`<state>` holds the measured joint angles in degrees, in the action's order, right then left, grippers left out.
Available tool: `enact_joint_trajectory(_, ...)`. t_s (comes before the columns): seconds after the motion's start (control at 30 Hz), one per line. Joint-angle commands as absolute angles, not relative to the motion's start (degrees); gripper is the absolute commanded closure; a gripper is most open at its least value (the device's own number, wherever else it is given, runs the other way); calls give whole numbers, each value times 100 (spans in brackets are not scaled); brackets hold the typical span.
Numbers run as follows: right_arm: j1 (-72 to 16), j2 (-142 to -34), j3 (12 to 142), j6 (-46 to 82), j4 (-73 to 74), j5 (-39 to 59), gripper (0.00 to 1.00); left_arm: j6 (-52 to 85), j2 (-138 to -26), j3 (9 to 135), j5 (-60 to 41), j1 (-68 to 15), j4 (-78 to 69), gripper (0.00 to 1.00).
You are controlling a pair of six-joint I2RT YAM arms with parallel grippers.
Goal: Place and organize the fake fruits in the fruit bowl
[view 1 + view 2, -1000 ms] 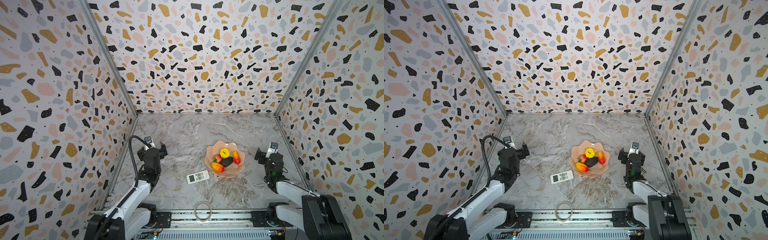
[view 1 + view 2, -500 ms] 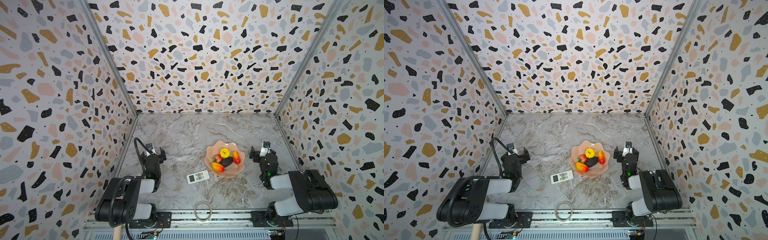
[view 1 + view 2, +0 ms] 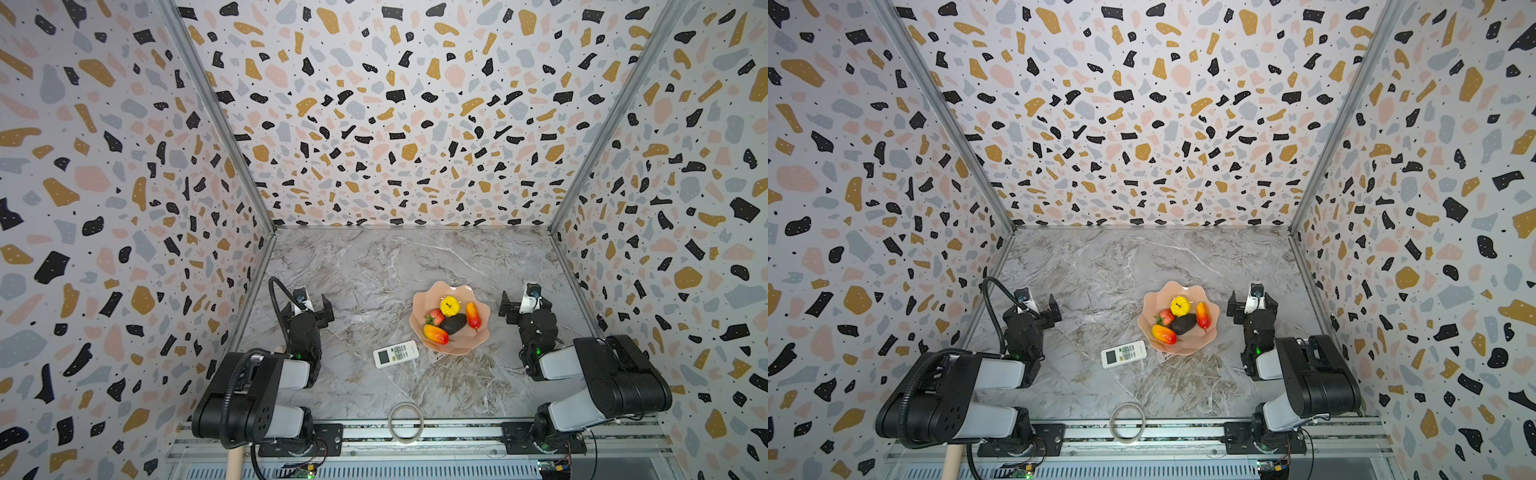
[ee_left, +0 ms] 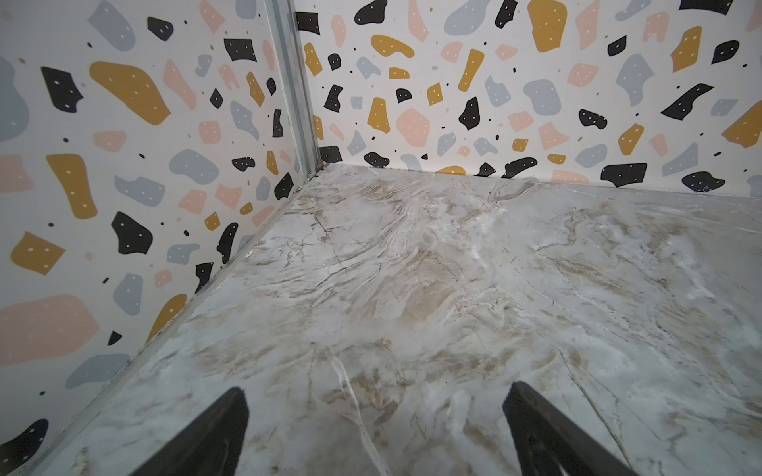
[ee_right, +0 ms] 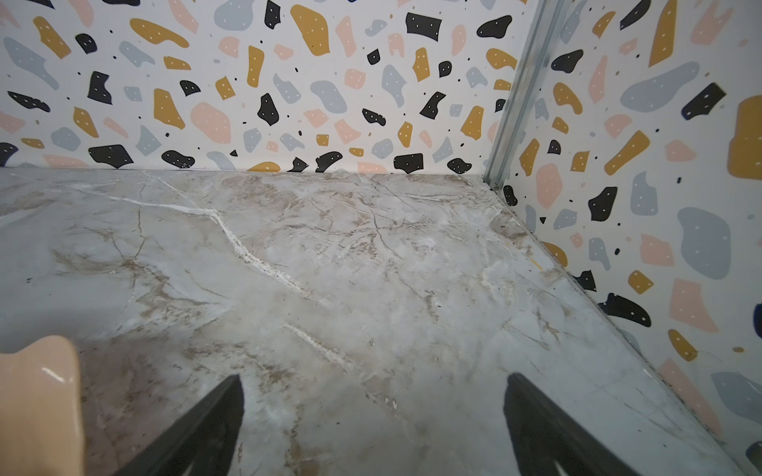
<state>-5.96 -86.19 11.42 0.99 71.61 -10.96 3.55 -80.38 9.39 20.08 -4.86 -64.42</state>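
Finding: all five fake fruits lie inside the fruit bowl (image 3: 462, 348), right of centre in the lower half of both top views. The lumpy yellow fruit (image 3: 449, 305) sits uppermost. The strawberry (image 3: 434, 318) and the dark oval fruit (image 3: 454, 323) are below it, and one red-orange oblong fruit (image 3: 435, 333) is at lower left, with the other (image 3: 472, 316) at right. None overhangs the scalloped rim. Judgement: placement appears complete, and the step in hand is parking the arms. To do it well, any move on the right side should lead away from the dish, since its pink rim (image 5: 37, 395) shows at the lower left of the right wrist view, just beside that tool. The white remote control (image 3: 395, 354) and the clear ring (image 3: 405, 422) need no handling. Tools: the left gripper (image 4: 375, 391) has its jaws spread wide over bare marble, holding and touching nothing. The right gripper (image 5: 373, 380) is likewise spread wide and empty, with marble showing between its fingers (image 5: 222, 408).
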Motion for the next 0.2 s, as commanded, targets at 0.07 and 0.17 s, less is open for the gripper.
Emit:
enact_joint_trajectory(0.07,-598,-8568,1136,87,7281,-1081,1,255,-7990,976,1993,-475,-6803,1)
enact_joint_trajectory(0.17,-598,-8551,1113,78,7308,-1081,1,251,-7983,973,2000,-475,-6803,0)
